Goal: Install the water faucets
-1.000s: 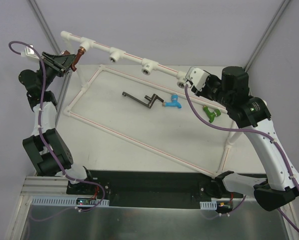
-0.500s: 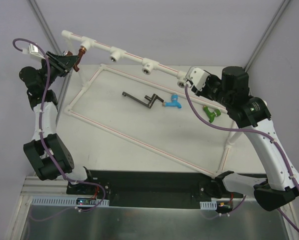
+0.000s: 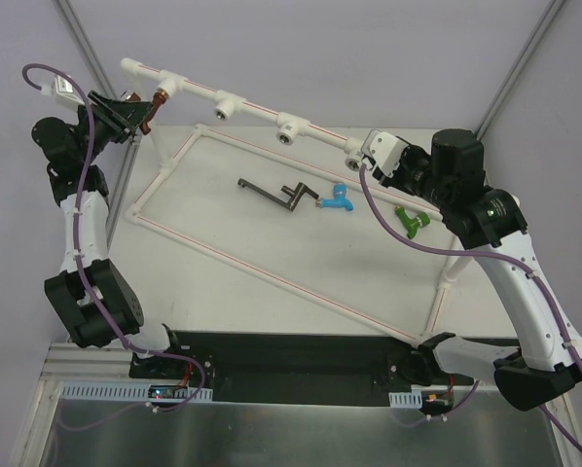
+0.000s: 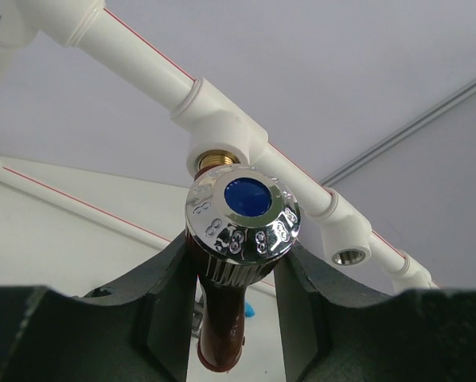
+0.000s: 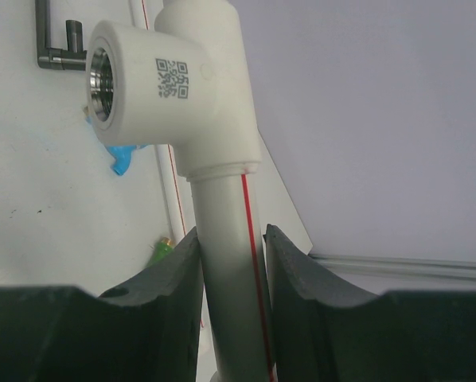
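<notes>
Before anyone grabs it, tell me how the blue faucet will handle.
The blue faucet looks like moulded plastic: probably stiff and light. Its jutting spout likely stops rolling; a push may spin it.

One red-brown faucet, blue faucet, green faucet, white pipe frame.

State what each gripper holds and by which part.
Left gripper grips the red-brown faucet by its body just under the shiny knob. Right gripper clamps the white pipe just below its tee fitting.
</notes>
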Motion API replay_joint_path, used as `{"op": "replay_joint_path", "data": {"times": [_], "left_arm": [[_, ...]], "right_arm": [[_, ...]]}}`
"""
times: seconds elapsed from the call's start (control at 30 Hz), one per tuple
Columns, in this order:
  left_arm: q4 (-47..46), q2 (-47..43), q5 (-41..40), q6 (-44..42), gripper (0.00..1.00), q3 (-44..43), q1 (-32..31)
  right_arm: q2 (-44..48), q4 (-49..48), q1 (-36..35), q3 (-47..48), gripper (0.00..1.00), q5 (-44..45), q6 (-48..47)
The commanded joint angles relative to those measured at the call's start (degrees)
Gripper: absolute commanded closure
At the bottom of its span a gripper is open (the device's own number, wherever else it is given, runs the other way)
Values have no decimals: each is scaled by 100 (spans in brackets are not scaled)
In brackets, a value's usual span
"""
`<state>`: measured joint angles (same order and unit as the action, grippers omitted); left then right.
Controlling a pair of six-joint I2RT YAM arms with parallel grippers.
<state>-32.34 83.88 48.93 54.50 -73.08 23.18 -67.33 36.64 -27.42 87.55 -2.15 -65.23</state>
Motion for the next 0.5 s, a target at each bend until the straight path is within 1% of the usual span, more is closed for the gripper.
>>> {"op": "replay_joint_path", "data": {"times": [0.0, 0.23, 0.47], "left_arm": [[-317, -3, 12, -62, 100, -356, -147], [-317, -73, 12, -238, 100, -58, -191], [-256, -108, 3, -431, 100, -75, -226]], "right_arm": [[-61, 765, -79, -221, 98, -268, 344], [-61, 765, -88, -221, 98, -259, 336], [-61, 783, -88, -221, 98, -277, 336]]}}
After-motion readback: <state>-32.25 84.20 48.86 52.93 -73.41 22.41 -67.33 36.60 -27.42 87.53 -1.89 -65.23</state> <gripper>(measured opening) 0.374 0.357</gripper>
